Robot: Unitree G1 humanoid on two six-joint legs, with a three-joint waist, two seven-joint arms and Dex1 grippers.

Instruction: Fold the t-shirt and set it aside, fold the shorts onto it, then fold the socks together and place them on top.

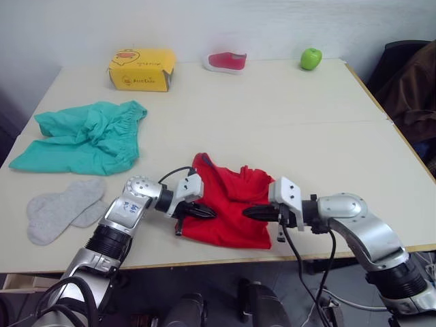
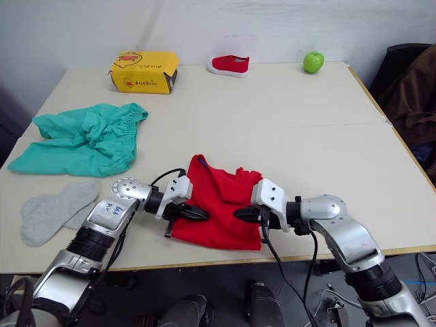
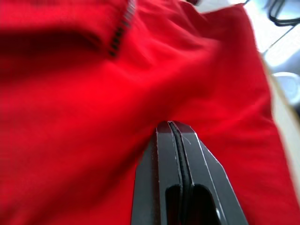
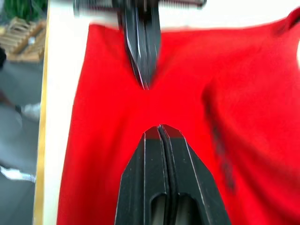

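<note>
The red t-shirt (image 1: 228, 204) lies bunched in a rough rectangle near the table's front edge. My left gripper (image 1: 208, 212) is shut, its tips resting on the shirt's left part. My right gripper (image 1: 248, 212) is shut too, its tips on the shirt's right part, pointing at the left one across a short gap. In the right wrist view the shut fingertips (image 4: 159, 129) face the left gripper (image 4: 144, 70) over red cloth. I see no cloth pinched between either pair of fingers. The teal shorts (image 1: 85, 136) lie crumpled at the left. Both grey socks (image 1: 61, 208) lie overlapped in front of the shorts.
A yellow box (image 1: 142, 69), a small red-and-white shoe (image 1: 226, 61) and a green apple (image 1: 311, 58) stand along the table's far edge. A dark chair with brown cloth (image 1: 412, 82) is beyond the right edge. Bare tabletop (image 1: 272, 122) stretches across the middle and right.
</note>
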